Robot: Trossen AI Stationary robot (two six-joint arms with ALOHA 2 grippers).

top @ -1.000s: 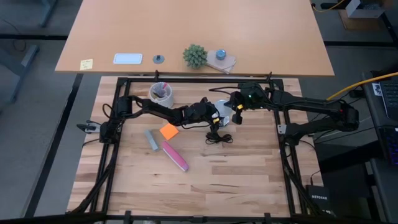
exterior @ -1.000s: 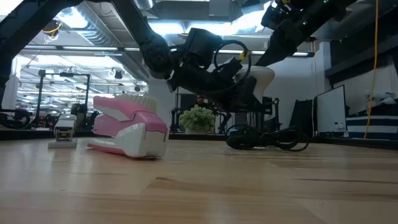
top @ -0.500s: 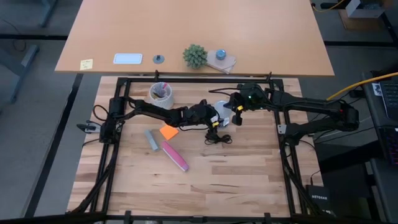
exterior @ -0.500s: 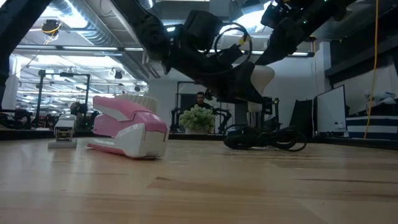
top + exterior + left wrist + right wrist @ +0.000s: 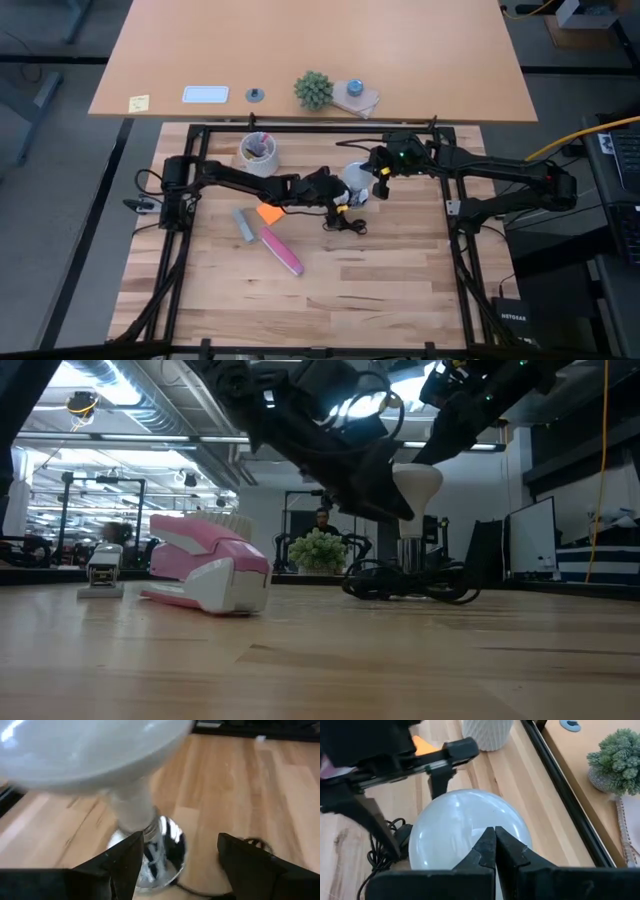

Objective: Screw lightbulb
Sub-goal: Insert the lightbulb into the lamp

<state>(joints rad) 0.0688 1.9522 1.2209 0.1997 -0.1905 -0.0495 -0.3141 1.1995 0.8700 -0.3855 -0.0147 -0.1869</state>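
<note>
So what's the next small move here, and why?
Probably close the left gripper on the metal socket to steady it: its open fingers are near it, and the lightbulb already sits neck-down in it, with the right gripper shut above.

The bulb (image 5: 416, 482) is white and frosted — round top up, narrowing to a neck (image 5: 131, 806) that points down at a shiny socket (image 5: 160, 851), standing on the counter near its middle (image 5: 356, 181).

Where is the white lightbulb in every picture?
High view: lightbulb mid-table, between both arms.
Low view: upper middle, above the black cord.
Left wrist view: fills the top, over the shiny socket.
Right wrist view: centre.
Shared landmark: the black cord.
</note>
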